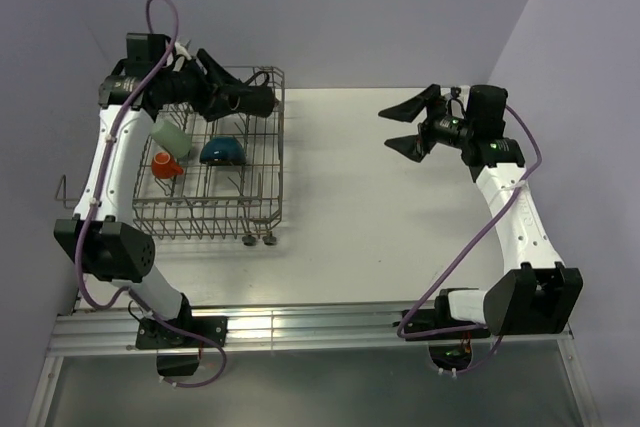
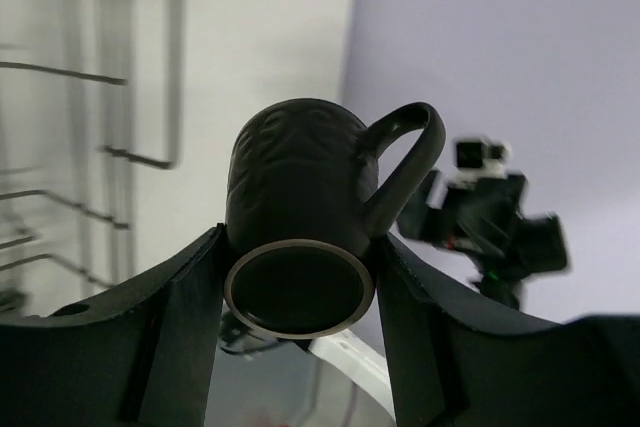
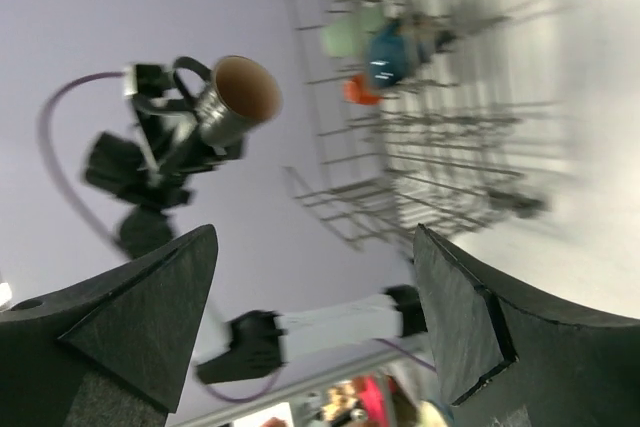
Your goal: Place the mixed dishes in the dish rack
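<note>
Up over the far corner of the big grey wire dish rack (image 1: 270, 147), the left pincer (image 1: 240, 97) pinches a small black cup (image 2: 300, 197) with a handle. Meanwhile the right pincer (image 1: 390, 127) hangs spread wide and empty above the white bench (image 1: 380, 217).

Rack (image 1: 215, 217) on table (image 1: 400, 207) left; mug (image 1: 172, 135), handled cup (image 1: 165, 164), bowl (image 1: 222, 151) inside; small cup (image 2: 300, 197) in left tool (image 1: 252, 99) above.

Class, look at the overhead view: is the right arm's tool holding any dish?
No, the right tool is open over the white table, with nothing between its fingers.
</note>
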You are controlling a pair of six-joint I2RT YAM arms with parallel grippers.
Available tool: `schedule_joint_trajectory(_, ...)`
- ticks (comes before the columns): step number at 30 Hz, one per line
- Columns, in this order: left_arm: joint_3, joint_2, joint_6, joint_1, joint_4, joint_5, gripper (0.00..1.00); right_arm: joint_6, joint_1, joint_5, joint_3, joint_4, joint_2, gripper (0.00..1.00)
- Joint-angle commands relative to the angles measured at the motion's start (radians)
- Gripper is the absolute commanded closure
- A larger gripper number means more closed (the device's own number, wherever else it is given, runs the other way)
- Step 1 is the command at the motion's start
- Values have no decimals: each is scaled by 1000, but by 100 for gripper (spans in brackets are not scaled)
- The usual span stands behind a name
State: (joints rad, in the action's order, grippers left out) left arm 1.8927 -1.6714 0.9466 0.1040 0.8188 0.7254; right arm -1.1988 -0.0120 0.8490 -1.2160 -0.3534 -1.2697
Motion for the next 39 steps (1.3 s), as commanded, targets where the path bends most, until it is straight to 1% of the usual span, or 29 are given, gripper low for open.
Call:
schedule_joint_trajectory(1, 5, 104, -186, -49, 175, -202, 100, 252, -8, -54, -22, -257, 35, 14)
schedule_joint_trajectory(3, -23, 137, -206, -92, 180, -274, 100, 293, -8, -70, 9, -285, 52, 14)
schedule_joint_trajectory(4, -27, 144, -213, -101, 186, -300, 100, 306, -8, -73, 18, -297, 58, 15)
schedule_joint_trajectory(5, -30, 145, -233, -140, 192, -320, 100, 320, -8, -76, 26, -306, 64, 15)
schedule_joint_trajectory(7, -30, 145, -249, -173, 210, -372, 100, 352, -6, -87, 45, -326, 82, 15)
schedule_joint_trajectory(11, -23, 148, -247, -291, 227, -441, 100, 418, 7, -140, 47, -363, 107, 16)
schedule_joint_trajectory(13, 3, 142, -250, -323, 258, -510, 100, 465, 7, -175, 44, -384, 112, 16)
schedule_joint_trajectory(14, 17, 133, -255, -361, 269, -527, 100, 491, 36, -186, 52, -392, 113, 16)
schedule_joint_trajectory(15, 25, 124, -258, -380, 285, -546, 100, 501, 38, -203, 58, -394, 116, 16)
schedule_joint_trajectory(16, 31, 118, -264, -413, 293, -579, 100, 507, 38, -206, 70, -392, 121, 16)
schedule_joint_trajectory(19, 66, 75, -276, -461, 302, -625, 100, 528, 40, -199, 118, -374, 141, 16)
schedule_joint_trajectory(23, 167, -19, -330, -478, 341, -756, 100, 559, 38, -179, 156, -366, 136, 16)
schedule_joint_trajectory(26, 187, -45, -344, -489, 367, -811, 100, 577, 38, -174, 154, -371, 125, 16)
schedule_joint_trajectory(30, 123, -34, -344, -489, 385, -860, 100, 591, 40, -174, 139, -374, 110, 16)
schedule_joint_trajectory(35, 7, 4, -328, -489, 382, -914, 100, 597, 40, -171, 118, -374, 84, 16)
schedule_joint_trajectory(39, -7, -7, -325, -480, 390, -929, 100, 588, 41, -162, 124, -360, 75, 16)
